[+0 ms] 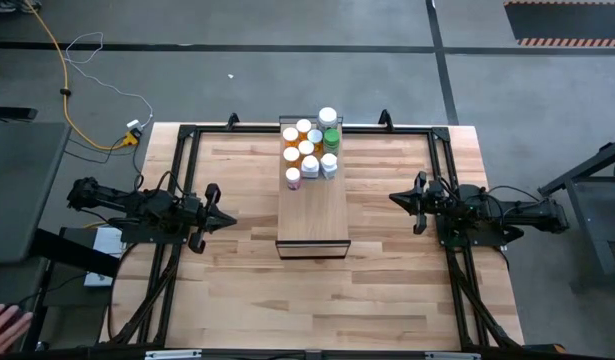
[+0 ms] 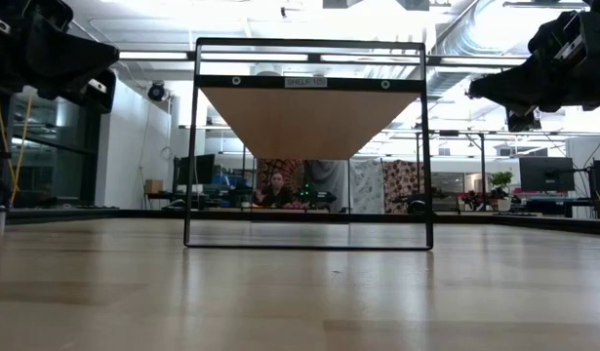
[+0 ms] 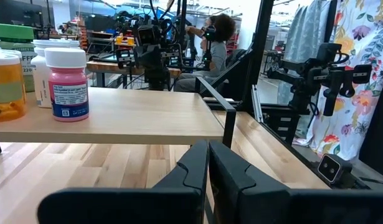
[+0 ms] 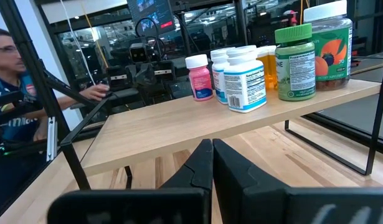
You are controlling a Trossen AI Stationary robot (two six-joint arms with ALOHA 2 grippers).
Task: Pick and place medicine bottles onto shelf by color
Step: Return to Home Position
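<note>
The shelf (image 1: 312, 200) is a long light-wood board on a black metal frame, in the table's middle; it also shows as the shelf (image 2: 298, 117). Several medicine bottles (image 1: 309, 145) stand on their bases in a cluster at its far end: orange, white, pink and green ones with white or green caps. A pink bottle (image 3: 68, 84) and an orange bottle (image 3: 5, 84) show in the left wrist view; a green bottle (image 4: 295, 62) and white bottles (image 4: 244, 78) show in the right wrist view. My left gripper (image 1: 222, 218) (image 3: 207, 165) is shut, left of the shelf. My right gripper (image 1: 395, 197) (image 4: 212, 158) is shut, right of it.
A black rail frame (image 1: 187, 135) runs along the table's left, far and right edges. The near part of the shelf top (image 1: 312, 215) is bare. A person (image 3: 216, 43) sits beyond the table, and a hand (image 1: 2, 322) shows off the table's near left corner.
</note>
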